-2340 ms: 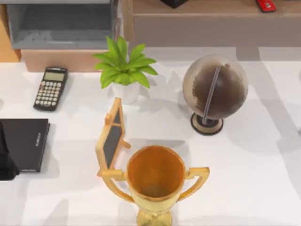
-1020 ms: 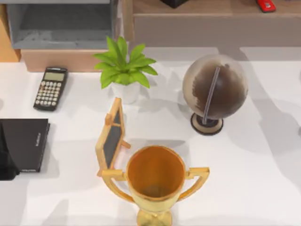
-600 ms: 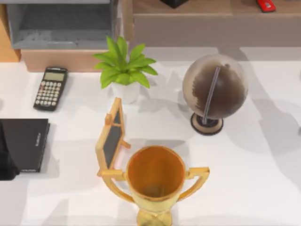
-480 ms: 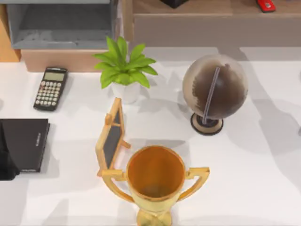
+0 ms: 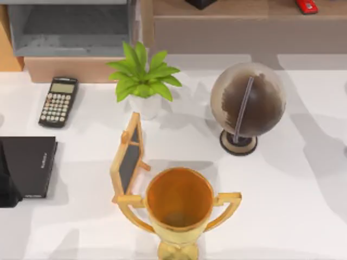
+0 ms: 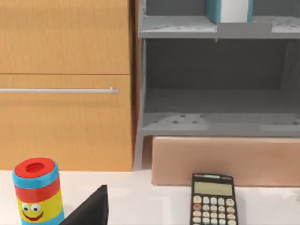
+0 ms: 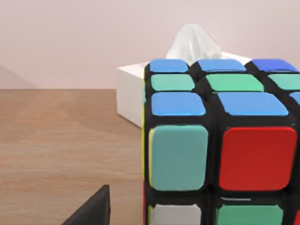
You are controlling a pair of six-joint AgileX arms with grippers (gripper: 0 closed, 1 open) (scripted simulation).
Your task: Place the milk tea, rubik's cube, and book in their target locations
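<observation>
The rubik's cube (image 7: pixel 220 154) stands on a wooden surface, close in front of my right wrist camera. My right gripper's dark finger (image 7: pixel 91 208) stands beside the cube with a gap between them, open. The book (image 6: pixel 229 9), light blue with white page edges, stands upright on the grey shelf's upper board (image 6: pixel 178 27). My left gripper's finger (image 6: pixel 91 208) hangs low over the white table, open and holding nothing. A striped can with a red lid and a smiley face (image 6: pixel 37 192) stands near it; I cannot tell whether it is the milk tea.
On the table stand a calculator (image 5: pixel 58 101), a flat black notebook (image 5: pixel 30 165), a potted plant (image 5: pixel 142 78), a small framed chalkboard (image 5: pixel 129 157), a gold trophy (image 5: pixel 180 203) and a globe (image 5: pixel 247 103). A white tissue box (image 7: pixel 133 91) sits behind the cube. A wooden cabinet (image 6: pixel 65 84) stands left of the shelf.
The shadows at the table's right side have shifted slightly. Nothing on the table has moved.
</observation>
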